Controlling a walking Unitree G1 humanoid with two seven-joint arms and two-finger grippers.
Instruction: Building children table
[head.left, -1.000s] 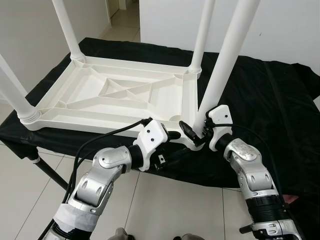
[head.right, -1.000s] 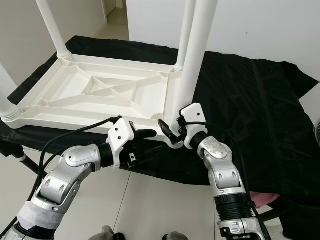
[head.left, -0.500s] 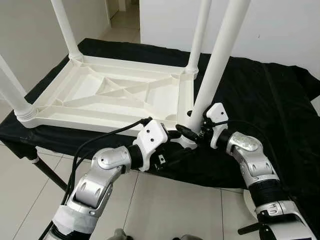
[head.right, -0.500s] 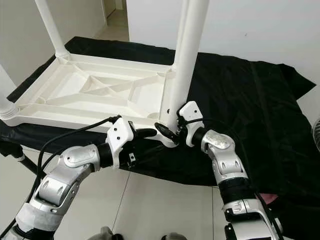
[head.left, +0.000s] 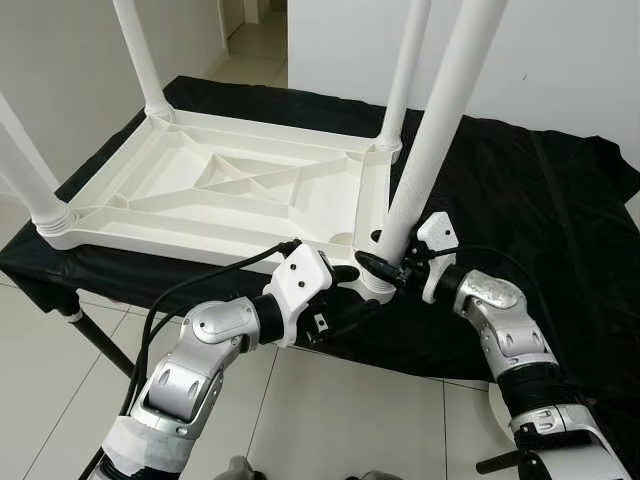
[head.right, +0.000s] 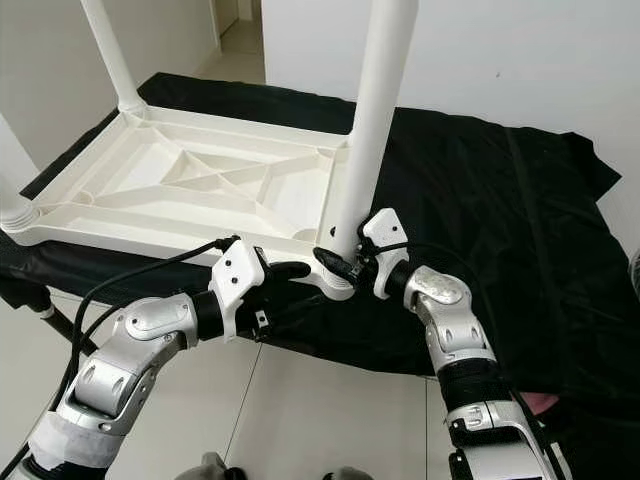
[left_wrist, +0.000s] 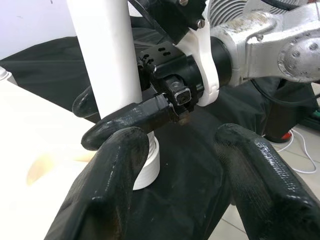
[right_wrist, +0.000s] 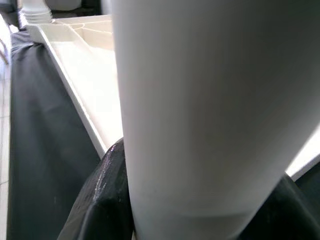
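A white plastic children's table top (head.left: 230, 195) lies upside down on a black cloth. Three legs stand upright in its corners. The fourth leg (head.left: 440, 120) leans slightly over the near right corner, its ribbed collar (left_wrist: 147, 167) at the corner socket. My right gripper (head.left: 386, 266) is shut on this leg just above the collar; its fingers (right_wrist: 107, 195) hug the white tube (right_wrist: 200, 100). My left gripper (head.left: 348, 288) hovers open at the same corner, just left of the leg's base. One of its fingertips (left_wrist: 125, 150) sits close beside the collar.
The black cloth (head.left: 540, 200) covers a low stand and spreads far to the right. Upright legs rise at the far left (head.left: 140, 60), far right (head.left: 405, 70) and near left (head.left: 30, 180). Tiled floor (head.left: 330, 420) lies below me, with a white wall behind.
My right gripper has turned and shifted slightly, while the leg's base has stayed at the corner socket. The left gripper has stayed nearly in place.
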